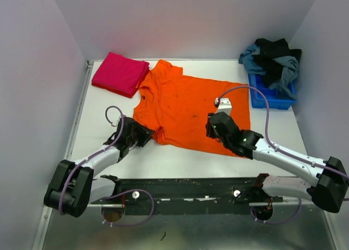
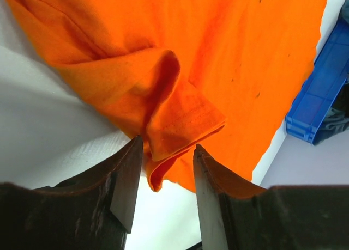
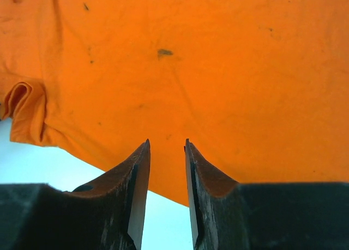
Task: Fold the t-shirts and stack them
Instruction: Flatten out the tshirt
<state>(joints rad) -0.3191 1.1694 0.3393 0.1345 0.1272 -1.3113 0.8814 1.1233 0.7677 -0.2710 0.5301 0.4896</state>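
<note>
1. Top external view: white table (image 1: pixel 163 160) fills the floor of the scene, with both arms reaching in from the near edge.
2. orange t-shirt (image 1: pixel 185 108) lies spread flat mid-table, collar toward the far left, bottom hem toward the right.
3. pink t-shirt (image 1: pixel 120 73) sits folded to a rectangle at the far left corner, just beside the orange collar; touching or not, cannot tell.
4. blue bin (image 1: pixel 267 97) stands at the far right edge, with a pile of dark clothes (image 1: pixel 272 62) heaped over it, black and grey-blue.
5. right gripper (image 1: pixel 209 131) is held well above the near right part of the orange t-shirt. In the right wrist view its jaws stand apart with a narrow gap, and the shirt's near edge runs across that gap, orange ahead and white table behind. No cloth is pinched that I can see.
6. left gripper (image 1: pixel 151 134) is at the shirt's near left corner. In the left wrist view its jaws are apart and the sleeve (image 2: pixel 174 114) lies bunched and folded over, its stitched cuff poking in between the two fingertips. The left finger looks to be touching the cloth edge; not clamped.
7. small dark specks (image 3: pixel 164 52) dot the orange fabric ahead of the right fingers.
</note>
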